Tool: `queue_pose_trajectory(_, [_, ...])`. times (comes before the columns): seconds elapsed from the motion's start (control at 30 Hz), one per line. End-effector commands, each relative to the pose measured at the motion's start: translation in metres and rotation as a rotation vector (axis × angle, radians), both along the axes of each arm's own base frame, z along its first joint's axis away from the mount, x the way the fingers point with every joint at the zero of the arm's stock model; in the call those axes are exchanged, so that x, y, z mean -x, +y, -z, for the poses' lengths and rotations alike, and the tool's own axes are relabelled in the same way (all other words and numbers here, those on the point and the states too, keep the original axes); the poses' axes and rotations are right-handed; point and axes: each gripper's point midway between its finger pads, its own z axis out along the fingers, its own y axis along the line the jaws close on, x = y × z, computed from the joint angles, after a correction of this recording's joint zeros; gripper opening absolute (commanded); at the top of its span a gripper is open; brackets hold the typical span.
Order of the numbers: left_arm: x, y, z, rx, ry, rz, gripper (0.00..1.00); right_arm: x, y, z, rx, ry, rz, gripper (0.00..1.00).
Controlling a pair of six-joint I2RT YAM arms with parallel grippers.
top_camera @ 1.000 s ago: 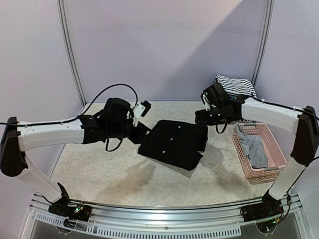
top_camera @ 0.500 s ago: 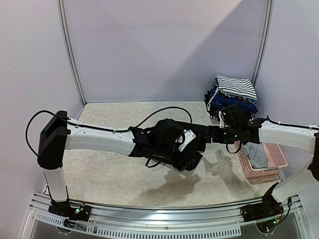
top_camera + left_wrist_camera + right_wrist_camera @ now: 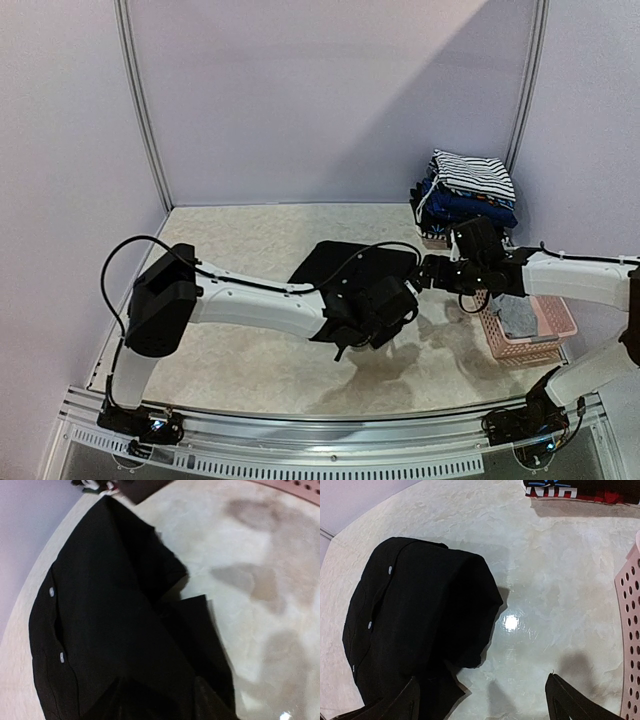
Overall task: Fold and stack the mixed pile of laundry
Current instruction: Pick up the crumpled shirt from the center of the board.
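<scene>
The large black garment [image 3: 345, 262] with small white buttons lies flat mid-table, partly folded. It also fills the left wrist view [image 3: 100, 620] and shows in the right wrist view [image 3: 420, 610]. My left gripper [image 3: 385, 310] reaches across to its near right corner, jaws apart just above the black cloth [image 3: 162, 702]. My right gripper [image 3: 428, 272] is open at the garment's right edge [image 3: 485, 705], one finger over the cloth and one over bare table. The striped garment [image 3: 472, 170] tops a folded stack at the back right. The grey garment [image 3: 518, 316] lies in the basket.
A pink lattice basket [image 3: 560, 318] stands at the right, under the right forearm, and its rim shows in the right wrist view [image 3: 631, 630]. The folded stack [image 3: 462, 202] sits in the back right corner. Walls close off the back and sides.
My left arm has swung from the garment's left side across to its near right corner. My right gripper has moved from near the stack, forward and down, to the garment's right edge.
</scene>
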Motion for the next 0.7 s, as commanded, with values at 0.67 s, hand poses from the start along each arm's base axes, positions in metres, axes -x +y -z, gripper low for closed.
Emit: queue_pose_trajectory(0.67, [-0.092, 0.193, -0.152, 0.511, 0.297, -0.285, 0.01, -0.005, -0.002, -0.062, -0.022, -0.123, -0.025, 0.88])
